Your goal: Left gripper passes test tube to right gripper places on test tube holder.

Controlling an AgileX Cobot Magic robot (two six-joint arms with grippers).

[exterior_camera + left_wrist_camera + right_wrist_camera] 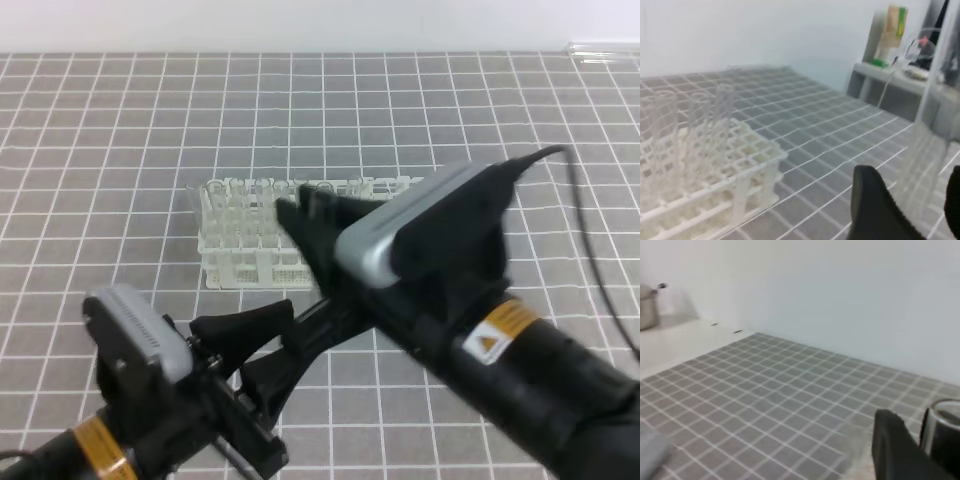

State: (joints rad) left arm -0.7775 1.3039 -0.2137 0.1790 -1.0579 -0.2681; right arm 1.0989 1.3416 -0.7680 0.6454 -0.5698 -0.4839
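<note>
The white test tube holder stands mid-table with several clear tubes upright in it; the left wrist view shows it at the left. My right gripper reaches in from the lower right, its tips at the middle of the holder and in front of it. It is shut on the test tube, whose open rim shows beside a dark finger. My left gripper sits low at the front left, open. The blurred glass tube rises between its spread fingers. I cannot make out the tube in the high view.
Another clear tube lies at the far right edge of the tiled table. The right arm's black cable loops over the right side. A side bench with bottles stands beyond the table.
</note>
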